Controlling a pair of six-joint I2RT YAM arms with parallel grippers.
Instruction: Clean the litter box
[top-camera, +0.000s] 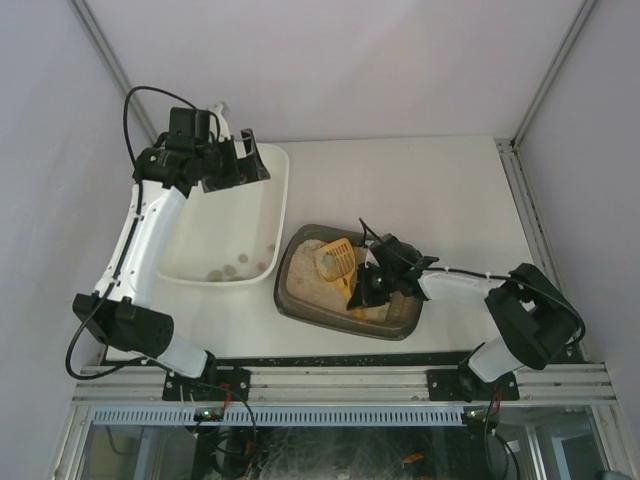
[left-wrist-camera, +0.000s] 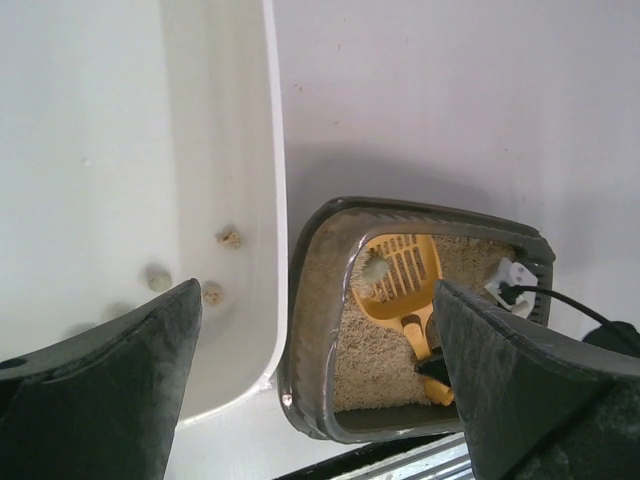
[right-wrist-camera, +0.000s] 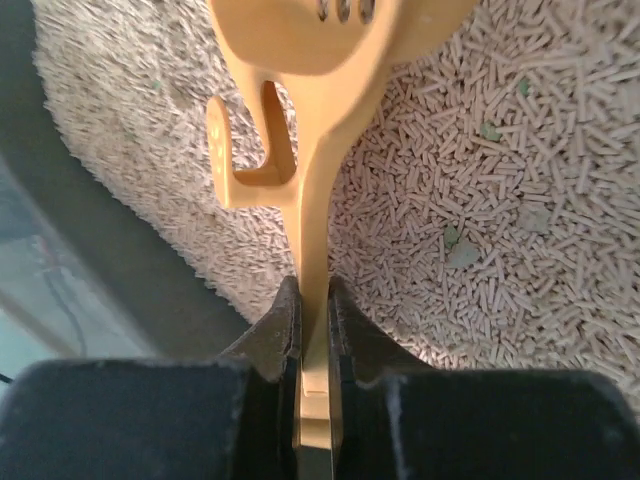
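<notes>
The litter box (top-camera: 296, 300) is a dark olive tray of beige litter (right-wrist-camera: 500, 200) at the table's middle front. A yellow slotted scoop (top-camera: 337, 260) lies in it with its head toward the far left corner, and a pale clump (left-wrist-camera: 376, 266) rests on the head. My right gripper (top-camera: 368, 285) is shut on the scoop's handle (right-wrist-camera: 318, 200), low over the litter. My left gripper (top-camera: 235, 160) hangs open and empty above the far end of the white tub (top-camera: 278, 190). In the left wrist view the litter box rim (left-wrist-camera: 300, 350) and scoop (left-wrist-camera: 405, 275) show between the fingers (left-wrist-camera: 120, 370).
The cream-white tub stands left of the litter box, almost touching it, with several small clumps (top-camera: 228, 270) at its near end. The same clumps (left-wrist-camera: 229, 237) show in the left wrist view. An aluminium rail (top-camera: 340, 380) runs along the table's near edge.
</notes>
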